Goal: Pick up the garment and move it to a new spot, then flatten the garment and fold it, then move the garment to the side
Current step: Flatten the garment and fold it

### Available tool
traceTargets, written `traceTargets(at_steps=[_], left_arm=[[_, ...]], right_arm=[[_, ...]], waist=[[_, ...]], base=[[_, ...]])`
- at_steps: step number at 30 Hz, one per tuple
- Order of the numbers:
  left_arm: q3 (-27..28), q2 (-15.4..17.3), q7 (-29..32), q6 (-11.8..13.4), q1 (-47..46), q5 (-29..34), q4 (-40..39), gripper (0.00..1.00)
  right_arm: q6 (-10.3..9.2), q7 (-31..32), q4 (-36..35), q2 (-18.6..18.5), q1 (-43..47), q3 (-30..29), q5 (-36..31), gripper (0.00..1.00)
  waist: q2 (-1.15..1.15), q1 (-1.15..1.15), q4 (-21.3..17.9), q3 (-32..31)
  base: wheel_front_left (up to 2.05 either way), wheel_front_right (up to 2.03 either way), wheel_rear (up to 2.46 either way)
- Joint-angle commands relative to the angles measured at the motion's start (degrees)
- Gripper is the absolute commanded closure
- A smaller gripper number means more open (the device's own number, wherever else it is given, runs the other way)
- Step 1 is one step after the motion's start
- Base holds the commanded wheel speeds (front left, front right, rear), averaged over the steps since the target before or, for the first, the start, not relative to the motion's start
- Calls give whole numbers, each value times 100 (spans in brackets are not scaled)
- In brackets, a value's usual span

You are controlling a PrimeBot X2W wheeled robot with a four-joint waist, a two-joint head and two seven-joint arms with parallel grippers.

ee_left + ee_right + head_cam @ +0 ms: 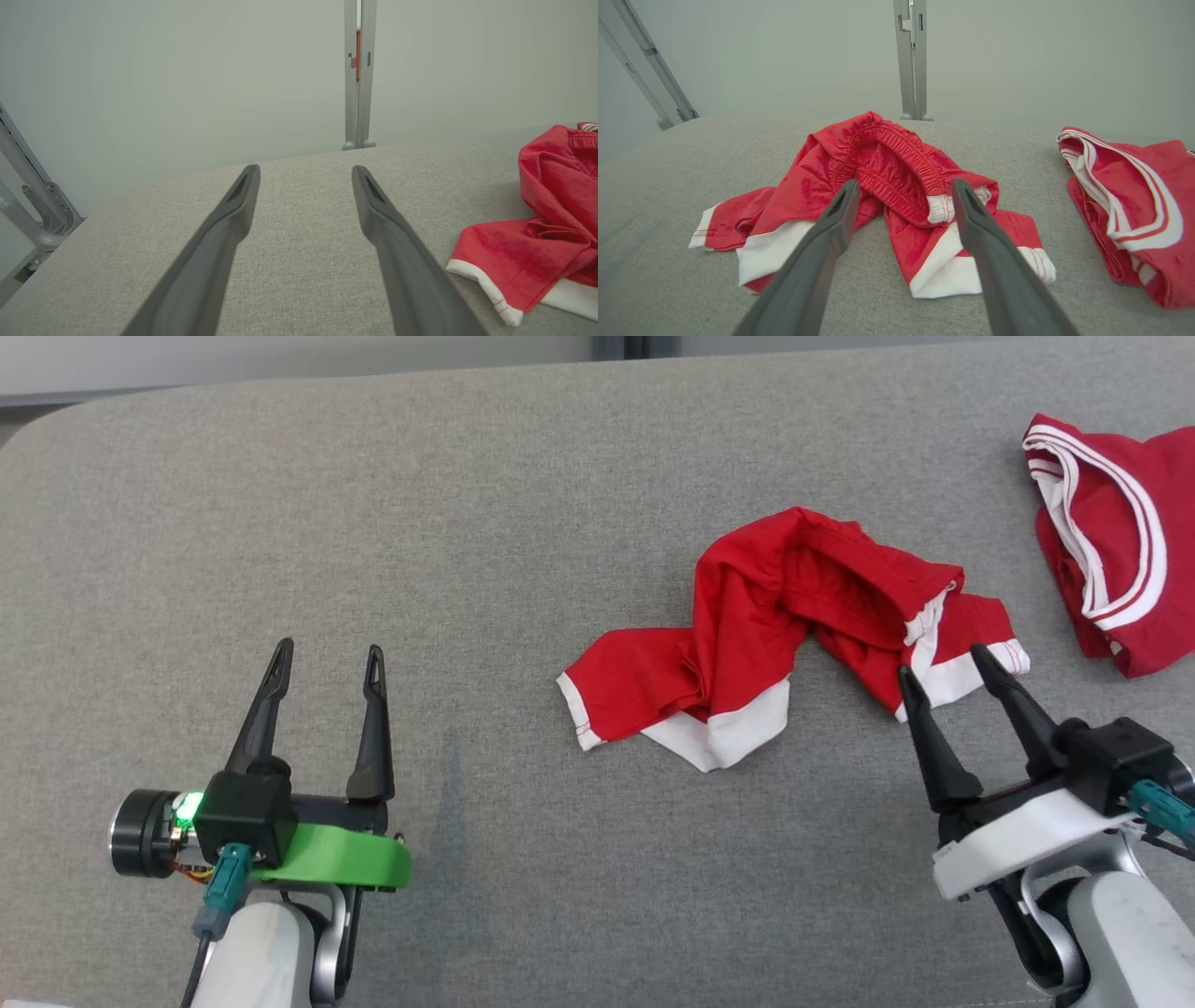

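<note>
The right gripper [940, 660] is spread wide and empty, its tips at the near white hem of the crumpled red shorts [794, 607], which lie just ahead of it on the gray padded surface [467, 504]. A second red garment [1111, 541] lies off to its right. The left gripper [330, 646], also spread and empty, has the shorts well to its right. By the look of it, nothing is done yet: lifting, moving, flattening, folding and setting aside all remain.

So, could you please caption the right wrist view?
Open right gripper aimed at crumpled red shorts on a grey surface, second garment beside them.
</note>
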Motion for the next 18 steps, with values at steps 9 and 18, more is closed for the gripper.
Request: traceTargets(at_steps=[9,18], left_arm=[[-92,-80,-16,-51,-350,65,17,0],[-98,-124,-16,-64,-422,67,76,0]], right_arm=[[-10,-73,1314,-136,-1104,1211,466,0],[-10,-343,2169,-183,-1749,1904,1056,100]], waist=[[0,0,353,551],[0,0,365,559]], base=[[0,0,0],[0,0,0]])
